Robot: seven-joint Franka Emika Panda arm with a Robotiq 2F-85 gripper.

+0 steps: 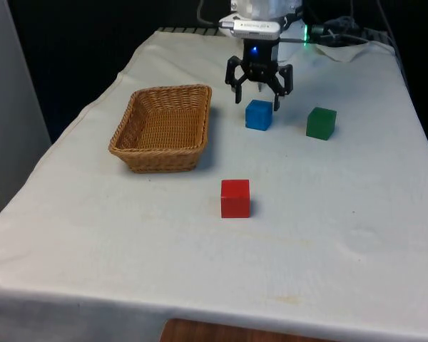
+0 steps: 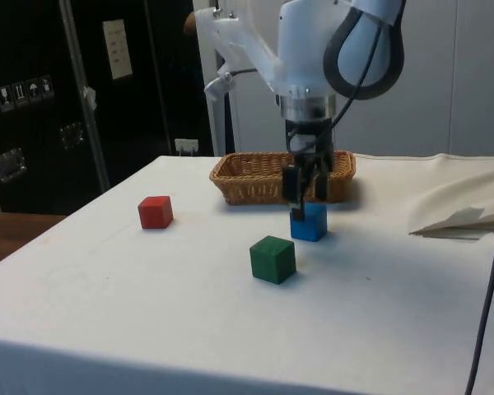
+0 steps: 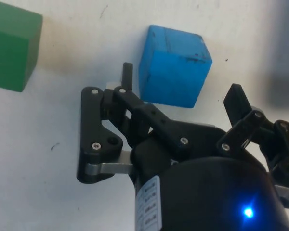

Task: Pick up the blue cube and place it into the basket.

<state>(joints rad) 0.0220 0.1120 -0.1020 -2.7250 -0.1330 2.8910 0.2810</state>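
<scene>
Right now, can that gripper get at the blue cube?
Probably yes: the open gripper hangs just above the blue cube, nothing lies between them, and the green cube stands apart.

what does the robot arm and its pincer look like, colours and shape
The arm is glossy white with rounded segments and a dark band at one joint. A black cable hangs down the side view's right edge. The pincer is black, built of bolted linkage bars ending in two narrow fingers, with a white printed label on its body.
</scene>
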